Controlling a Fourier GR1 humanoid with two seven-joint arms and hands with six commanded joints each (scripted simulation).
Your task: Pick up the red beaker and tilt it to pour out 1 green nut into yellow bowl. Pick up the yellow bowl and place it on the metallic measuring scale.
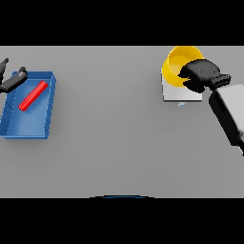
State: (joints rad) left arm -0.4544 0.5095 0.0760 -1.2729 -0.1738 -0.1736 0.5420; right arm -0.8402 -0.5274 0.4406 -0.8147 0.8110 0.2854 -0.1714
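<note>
Your right hand (200, 75) curled over yellow bowl (175, 64) near rim, bowl held above scale (178, 95); left hand (10, 81) far off by blue tray (28, 129), fingers spread

Left robot hand (10, 78) cut by left edge, right robot hand (202, 75) hiding yellow bowl's (174, 66) right rim

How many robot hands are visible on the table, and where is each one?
2. The right hand is curled on the rim of the yellow bowl, over the measuring scale. The left hand shows at the left edge, beside the blue tray.
</note>
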